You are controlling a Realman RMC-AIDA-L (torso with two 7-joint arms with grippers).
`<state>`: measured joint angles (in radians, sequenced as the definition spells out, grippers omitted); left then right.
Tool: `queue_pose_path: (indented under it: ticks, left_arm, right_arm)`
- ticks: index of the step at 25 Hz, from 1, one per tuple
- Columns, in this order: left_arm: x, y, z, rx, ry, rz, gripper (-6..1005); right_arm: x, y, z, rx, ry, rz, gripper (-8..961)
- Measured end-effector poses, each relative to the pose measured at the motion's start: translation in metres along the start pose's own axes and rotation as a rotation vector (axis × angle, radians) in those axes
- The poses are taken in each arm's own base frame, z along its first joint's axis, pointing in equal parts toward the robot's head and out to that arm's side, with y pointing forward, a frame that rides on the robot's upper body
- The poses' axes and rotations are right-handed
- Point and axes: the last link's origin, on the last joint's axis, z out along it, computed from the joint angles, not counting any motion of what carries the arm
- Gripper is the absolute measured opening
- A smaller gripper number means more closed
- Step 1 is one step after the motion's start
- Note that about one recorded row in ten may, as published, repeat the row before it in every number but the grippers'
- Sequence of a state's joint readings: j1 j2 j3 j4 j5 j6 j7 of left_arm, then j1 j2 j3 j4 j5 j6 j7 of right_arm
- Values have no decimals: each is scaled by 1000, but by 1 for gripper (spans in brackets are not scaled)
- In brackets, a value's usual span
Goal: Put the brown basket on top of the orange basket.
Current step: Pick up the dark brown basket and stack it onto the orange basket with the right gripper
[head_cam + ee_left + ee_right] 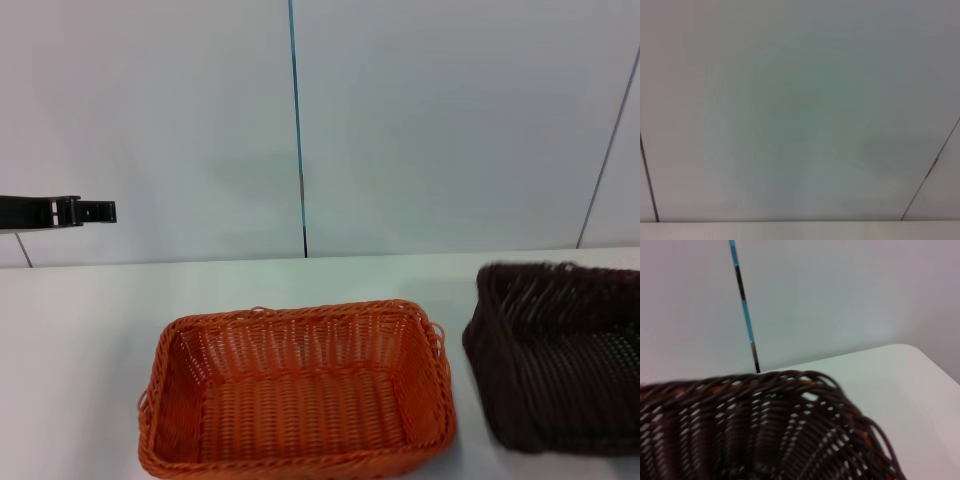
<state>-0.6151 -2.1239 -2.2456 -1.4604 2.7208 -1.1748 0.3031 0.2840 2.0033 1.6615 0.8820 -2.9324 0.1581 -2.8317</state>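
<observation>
The orange basket (300, 400) stands empty on the white table (80, 330), at the front middle in the head view. The brown basket (560, 360) is to its right, a small gap apart, cut off by the picture's right edge; it looks slightly tilted. The right wrist view shows the brown basket (750, 430) from very close, its braided rim filling the lower part, with bits of orange showing through the weave. My right gripper does not show in any view. My left gripper (88, 211) is held up at the far left, away from both baskets.
A pale wall with a thin dark seam (298, 130) stands behind the table. The table's rounded far corner (910, 352) shows in the right wrist view. The left wrist view shows only wall and the table edge (790, 230).
</observation>
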Motion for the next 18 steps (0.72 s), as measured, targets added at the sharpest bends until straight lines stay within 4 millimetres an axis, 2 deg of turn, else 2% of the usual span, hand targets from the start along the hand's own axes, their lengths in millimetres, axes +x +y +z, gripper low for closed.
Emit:
queue_pose_path:
  ticks: [10, 18]
  left_arm:
    - [-1, 0, 0, 1, -8, -3, 928]
    - [-1, -1, 0, 4, -9, -8, 928]
  right_arm:
    - [-4, 11, -7, -29, -5, 49, 507]
    - [10, 16, -9, -40, 32, 79, 417]
